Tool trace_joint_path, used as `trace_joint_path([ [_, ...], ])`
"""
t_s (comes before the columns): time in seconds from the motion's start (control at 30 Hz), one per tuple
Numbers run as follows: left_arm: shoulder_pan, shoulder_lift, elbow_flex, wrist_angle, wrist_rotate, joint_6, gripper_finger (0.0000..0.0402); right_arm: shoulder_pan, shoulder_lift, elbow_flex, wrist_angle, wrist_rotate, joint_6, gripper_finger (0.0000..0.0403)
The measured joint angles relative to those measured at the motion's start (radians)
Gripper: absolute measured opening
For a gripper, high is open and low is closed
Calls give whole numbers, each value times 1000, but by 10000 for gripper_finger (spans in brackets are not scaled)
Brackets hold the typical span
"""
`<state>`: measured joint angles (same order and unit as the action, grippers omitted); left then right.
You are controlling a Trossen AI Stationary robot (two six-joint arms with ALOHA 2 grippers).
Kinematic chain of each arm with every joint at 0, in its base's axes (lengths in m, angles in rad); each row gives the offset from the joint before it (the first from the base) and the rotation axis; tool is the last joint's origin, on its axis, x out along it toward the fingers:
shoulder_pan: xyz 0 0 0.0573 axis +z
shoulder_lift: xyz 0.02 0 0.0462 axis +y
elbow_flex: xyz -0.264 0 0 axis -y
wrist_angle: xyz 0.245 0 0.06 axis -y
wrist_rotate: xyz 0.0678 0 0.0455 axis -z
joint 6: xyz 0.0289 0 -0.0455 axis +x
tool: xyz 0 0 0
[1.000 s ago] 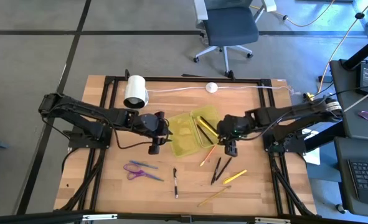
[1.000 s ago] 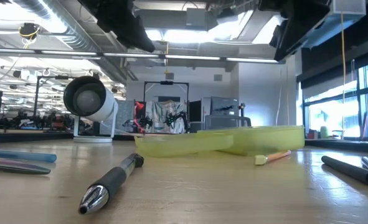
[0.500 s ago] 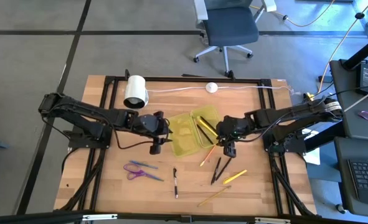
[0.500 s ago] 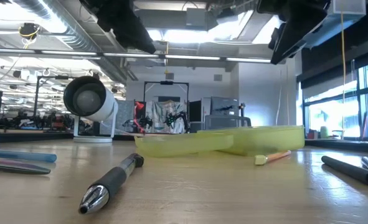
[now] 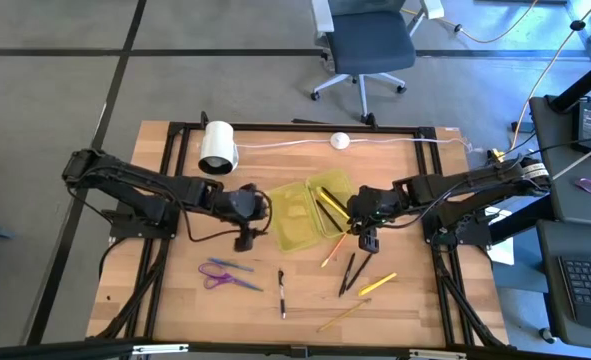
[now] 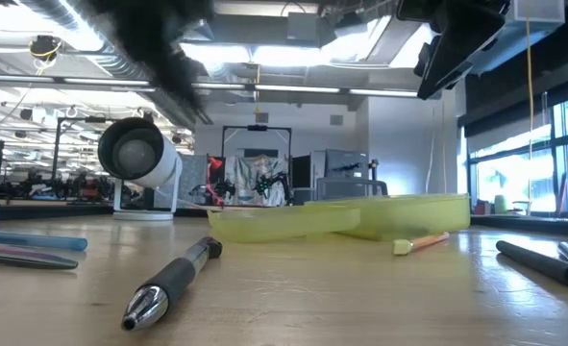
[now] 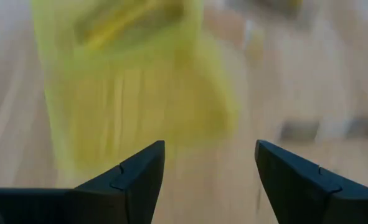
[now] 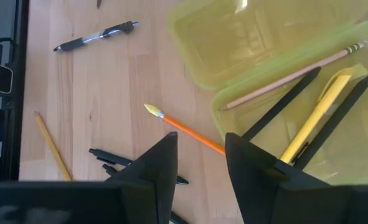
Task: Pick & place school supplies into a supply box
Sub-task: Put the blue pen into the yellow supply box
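Observation:
The yellow-green supply box [image 5: 303, 215] lies open at mid-table; in the right wrist view the box [image 8: 252, 37] holds a wooden pencil [image 8: 296, 73], a yellow pen [image 8: 314, 118] and black pens. My right gripper [image 5: 368, 240] hovers open at its right near corner, above the orange pencil [image 8: 187, 135], touching nothing. My left gripper [image 5: 243, 237] hovers open just left of the box [image 7: 134, 93]. On the wood lie the scissors [image 5: 225, 273], a black pen [image 5: 281, 292], two black pens [image 5: 353, 272], a yellow marker [image 5: 377, 284] and a yellow pencil [image 5: 342, 316].
A white lamp [image 5: 217, 148] stands at the far left of the table, and a white puck [image 5: 340, 141] on a cable lies at the far edge. In the low view the black pen [image 6: 173, 284] lies nearest, with the box [image 6: 360, 216] behind it. An office chair stands beyond the table.
My left gripper has shifted a little toward the table's left, away from the box, and is blurred in motion now. My right gripper has barely moved. Nothing on the table has shifted.

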<state>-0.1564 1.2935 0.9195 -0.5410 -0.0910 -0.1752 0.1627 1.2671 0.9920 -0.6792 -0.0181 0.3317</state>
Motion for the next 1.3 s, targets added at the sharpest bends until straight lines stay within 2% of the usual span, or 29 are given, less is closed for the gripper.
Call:
trace_joint_path([
  [0.1, -17, 23, 0, -178, 10, -47, 237, 0, 0, 0, 2, 0, 0, 138],
  [0.17, -33, 44, -2, -233, 21, -85, 237, 0, 0, 0, 4, 15, 1, 138],
  [0.37, -115, 99, -1, -194, 91, -78, 236, -1, 0, 0, 9, 105, 6, 138],
  [0.57, -175, 169, -1, -215, 119, -133, 236, -1, 0, 0, 16, 130, 4, 138],
  [0.87, -221, 258, -1, -218, 121, -137, 225, -1, 0, 0, 35, 132, 1, 138],
  [1.03, -230, 283, -1, -219, 174, -137, 216, -1, 0, 0, 35, 132, 1, 138],
  [1.3, -236, 341, -1, -222, 181, -137, 202, -1, 0, 0, 34, 132, 1, 138],
])
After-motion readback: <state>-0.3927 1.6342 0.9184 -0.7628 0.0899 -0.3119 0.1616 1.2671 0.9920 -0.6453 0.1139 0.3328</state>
